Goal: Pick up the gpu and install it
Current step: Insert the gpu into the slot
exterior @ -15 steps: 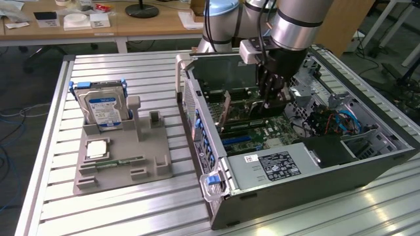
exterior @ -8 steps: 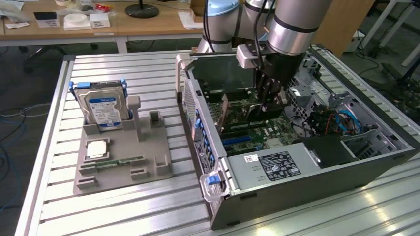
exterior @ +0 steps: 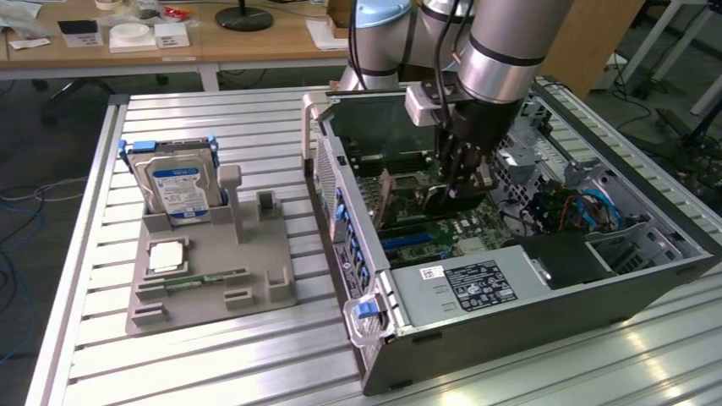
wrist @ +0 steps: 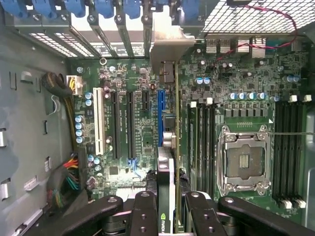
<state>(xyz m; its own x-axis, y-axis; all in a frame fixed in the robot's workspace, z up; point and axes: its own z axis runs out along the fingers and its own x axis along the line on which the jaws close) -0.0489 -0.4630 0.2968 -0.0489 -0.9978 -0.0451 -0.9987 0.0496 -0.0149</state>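
Nearest in the exterior view is the slatted aluminium counter (exterior: 226,364). On it an open dark grey computer case (exterior: 519,338) lies on its side, with a silver power supply box (exterior: 462,283) in its near corner. On the exterior view's left of the case, apart from it, sits a grey moulded holder tray (exterior: 265,292). A narrow green memory stick (exterior: 209,277) lies flat in the tray, and a boxy hard drive with a blue-white label (exterior: 178,186) stands upright at its far end. Further in, above the green motherboard (exterior: 451,230), the black fingers (exterior: 457,169) of the silver-grey robot arm (exterior: 508,42) point straight down into the case. They pinch the gpu (exterior: 461,203), a thin dark expansion card. In the wrist view the fingers (wrist: 145,211) press on the gpu (wrist: 166,167) from both faces, and the card is seen edge-on. It runs away from the camera just beside a blue expansion slot (wrist: 160,115), between that slot and the black memory slots (wrist: 202,142). Its silver metal bracket (wrist: 170,46) sits at the case's rear wall under a row of blue latches (wrist: 106,7). The card appears to stand just off the slot rather than seated in it, though the angle leaves that uncertain. A square silver processor socket (wrist: 244,160) lies beyond the memory slots. At the back of the exterior view stands a wooden desk (exterior: 226,42).
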